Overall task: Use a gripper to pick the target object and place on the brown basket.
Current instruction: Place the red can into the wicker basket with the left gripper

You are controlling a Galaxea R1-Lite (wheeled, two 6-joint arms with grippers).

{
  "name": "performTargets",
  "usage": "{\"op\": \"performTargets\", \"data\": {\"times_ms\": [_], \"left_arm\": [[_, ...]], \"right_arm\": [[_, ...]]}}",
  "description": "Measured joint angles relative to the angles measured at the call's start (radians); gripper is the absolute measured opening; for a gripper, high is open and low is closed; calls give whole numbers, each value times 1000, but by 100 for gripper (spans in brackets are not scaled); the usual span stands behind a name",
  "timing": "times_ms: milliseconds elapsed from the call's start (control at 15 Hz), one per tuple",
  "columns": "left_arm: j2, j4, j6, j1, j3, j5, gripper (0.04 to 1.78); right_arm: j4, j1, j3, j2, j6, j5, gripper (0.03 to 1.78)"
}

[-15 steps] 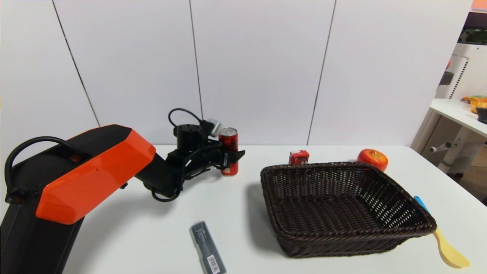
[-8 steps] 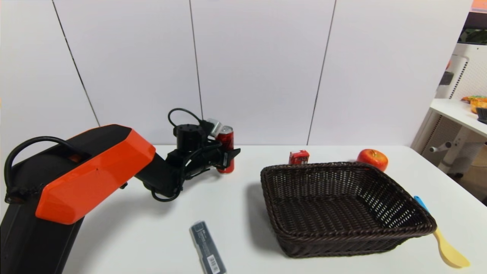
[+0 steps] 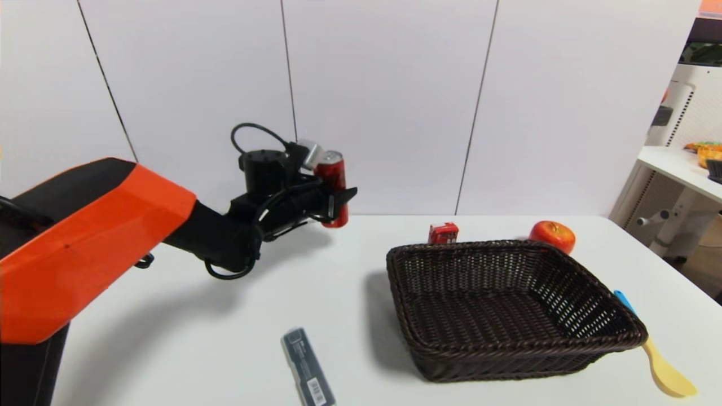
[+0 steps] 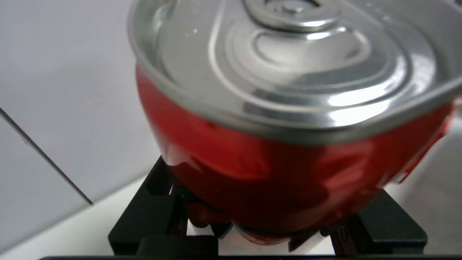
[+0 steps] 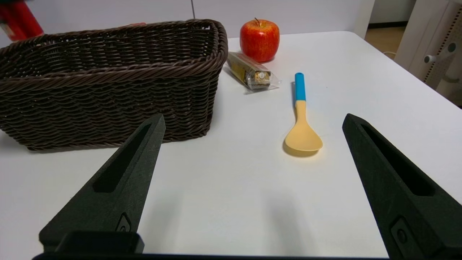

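The left arm [image 3: 84, 248] has an orange shell over black links, a looped black cable and a small silver box.

Apple [image 3: 553, 235] and small box [image 3: 443, 232] behind basket [image 3: 564, 349]; spoon [image 3: 660, 361] at its right

The left gripper [image 3: 337, 204] is covering the middle of the red soda can [image 3: 334, 186], so the can's lettering is not showing. In the left wrist view, the can [image 4: 274, 173] is running past the frame edge. The brown basket [image 3: 569, 265] is hiding the lower part of the apple [image 3: 553, 234].
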Motion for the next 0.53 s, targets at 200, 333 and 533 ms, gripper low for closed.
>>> {"op": "performTargets", "data": {"times_ms": [200, 333, 533], "left_arm": [[-121, 94, -4, -80, -27, -21, 101], [-181, 171, -4, -153, -68, -73, 101], [-215, 253, -2, -274, -152, -93, 101]], "right_arm": [[0, 0, 0, 0, 0, 0, 170], [0, 0, 0, 0, 0, 0, 170], [0, 0, 0, 0, 0, 1, 170]]}}
